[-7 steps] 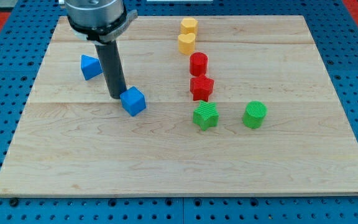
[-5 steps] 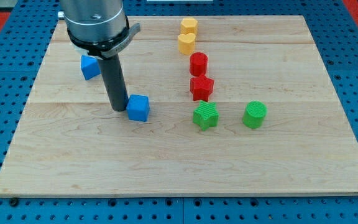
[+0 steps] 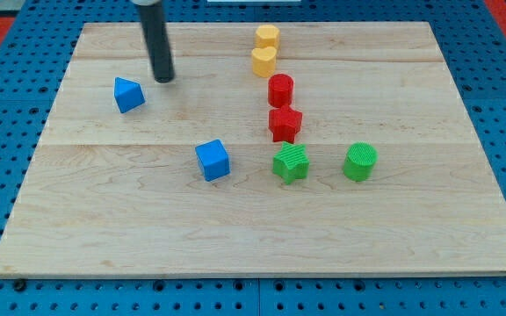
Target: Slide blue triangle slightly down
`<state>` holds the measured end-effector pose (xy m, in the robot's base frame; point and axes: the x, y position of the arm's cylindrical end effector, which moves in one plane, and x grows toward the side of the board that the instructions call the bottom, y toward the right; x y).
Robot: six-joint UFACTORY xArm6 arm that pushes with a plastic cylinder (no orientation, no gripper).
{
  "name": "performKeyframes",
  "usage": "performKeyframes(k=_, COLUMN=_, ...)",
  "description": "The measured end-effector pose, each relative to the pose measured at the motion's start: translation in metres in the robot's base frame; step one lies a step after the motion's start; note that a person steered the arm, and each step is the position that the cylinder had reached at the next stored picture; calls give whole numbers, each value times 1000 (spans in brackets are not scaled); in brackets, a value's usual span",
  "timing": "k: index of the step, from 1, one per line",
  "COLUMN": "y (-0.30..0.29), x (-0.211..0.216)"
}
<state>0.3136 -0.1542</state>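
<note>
The blue triangle [image 3: 128,94] lies on the wooden board [image 3: 104,219] at the view's upper left. My tip [image 3: 163,80] stands just above and to the right of it, a short gap away, not touching. A blue cube [image 3: 213,160] lies near the board's middle, well below and right of my tip.
Two yellow blocks [image 3: 266,37] [image 3: 263,61] sit at the top centre. Below them come a red cylinder [image 3: 280,89] and a red block [image 3: 285,124]. A green star-like block [image 3: 291,163] and a green cylinder [image 3: 359,162] lie right of the blue cube.
My tip pushed the blue cube down and to the right, then left it and moved up to beside the blue triangle. The blue triangle has not moved.
</note>
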Motion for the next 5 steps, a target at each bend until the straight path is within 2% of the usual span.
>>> performKeyframes(k=1, y=-40, x=35)
performKeyframes(k=3, y=-51, x=147)
performKeyframes(k=4, y=-55, x=133)
performKeyframes(k=5, y=-58, x=97)
